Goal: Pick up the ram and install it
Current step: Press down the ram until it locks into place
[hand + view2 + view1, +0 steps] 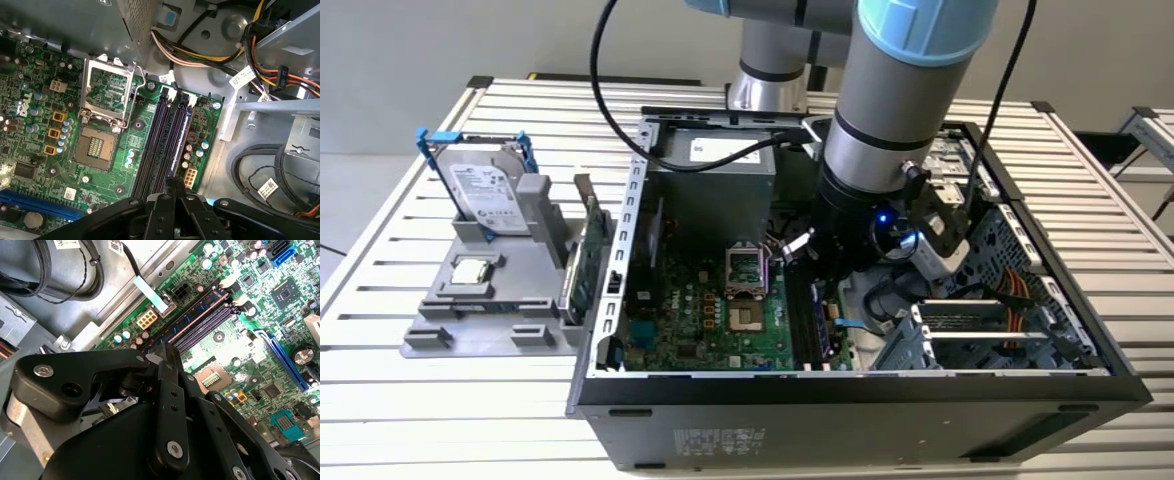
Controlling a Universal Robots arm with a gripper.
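Observation:
A green expansion card stands on edge in the grey fixture (454,335) just outside the open computer case (854,405), at the exterior view's left. My arm reaches down into the case, its wrist (867,230) over the motherboard. In both wrist views my gripper (174,186) (162,352) is shut, fingertips together, right at one end of the black memory slots (160,140) (205,322). The ram, a bluish strip (184,135), lies along the outermost slot.
A hard drive in a blue frame (487,195) and a small silver processor chip (474,268) sit on the fixture. The processor socket (95,145) lies open beside the slots. Cable bundles (260,70) and the drive cage (987,330) crowd the case's other side.

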